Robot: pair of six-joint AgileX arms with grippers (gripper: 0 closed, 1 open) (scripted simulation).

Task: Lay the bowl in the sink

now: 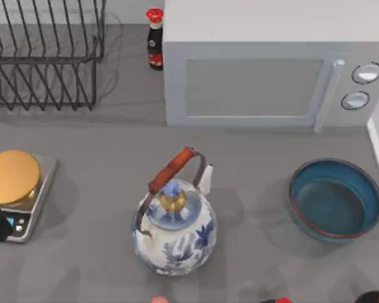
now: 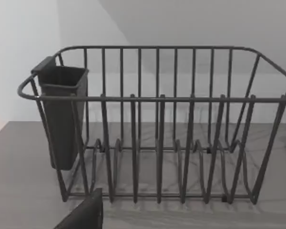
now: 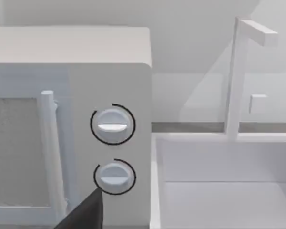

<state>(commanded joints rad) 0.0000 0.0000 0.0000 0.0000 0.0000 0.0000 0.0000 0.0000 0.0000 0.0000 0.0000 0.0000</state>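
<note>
Nearest us, our teapot (image 1: 174, 230) stands mid-table; bowl (image 1: 336, 199) (teal, empty) sits right, beside the sink (image 3: 219, 191); fingers' state: cannot tell.

A deep teal-blue bowl (image 1: 336, 199) with a thin reddish-brown rim sits on a plain grey table (image 1: 88, 252), beside a white teapot (image 1: 175, 232) painted with blue floral motifs, topped by a gold knob and a reddish-brown handle grip. A pale grey microwave (image 1: 265, 69) carries two silvery-white dials ringed in black, near a white sink (image 3: 219, 191) and a white faucet (image 3: 238, 76). A dark grey wire dish rack (image 2: 157, 129) holds a matching dark cup, a dark sauce bottle (image 1: 155, 39) wears a red cap and red label, and a silver scale (image 1: 19, 196) bears an orange-gold plate.
</note>
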